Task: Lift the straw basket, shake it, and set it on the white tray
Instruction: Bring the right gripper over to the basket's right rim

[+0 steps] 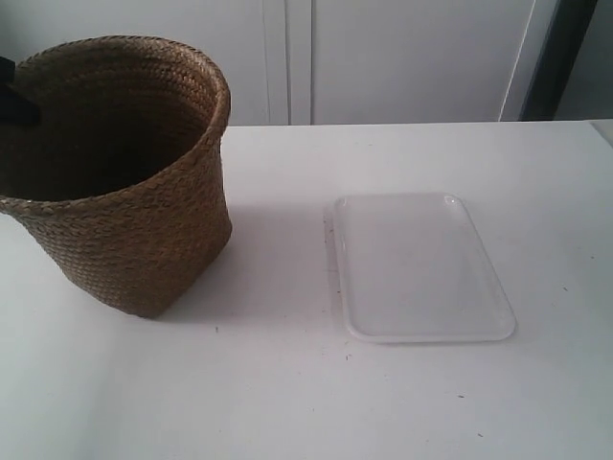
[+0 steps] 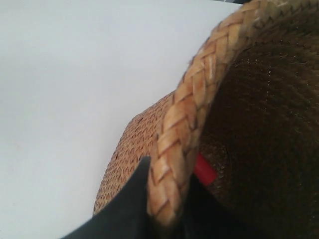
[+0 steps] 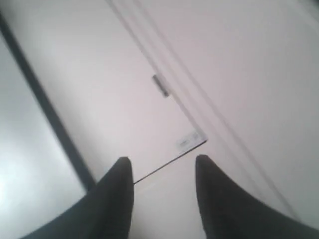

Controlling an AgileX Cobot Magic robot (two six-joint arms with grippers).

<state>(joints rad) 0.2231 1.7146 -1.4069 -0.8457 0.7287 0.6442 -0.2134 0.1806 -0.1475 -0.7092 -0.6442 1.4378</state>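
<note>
The brown straw basket [image 1: 124, 192] is at the exterior view's left, tilted, with only one bottom edge near the white table. A black gripper part [image 1: 14, 96] shows at its far-left rim. In the left wrist view my left gripper [image 2: 169, 199] is shut on the basket's braided rim [image 2: 192, 109], one finger outside the wall, the other inside by a red patch [image 2: 204, 170]. The white tray [image 1: 419, 266] lies flat to the basket's right, with nothing on it. My right gripper [image 3: 163, 167] is open, holds nothing, and faces a white cabinet.
White cabinet doors [image 1: 402, 57] stand behind the table [image 1: 287, 383]. A dark vertical strip [image 1: 556, 57] is at the back right. The right wrist view shows only cabinet panels and a small metal fitting [image 3: 160, 85].
</note>
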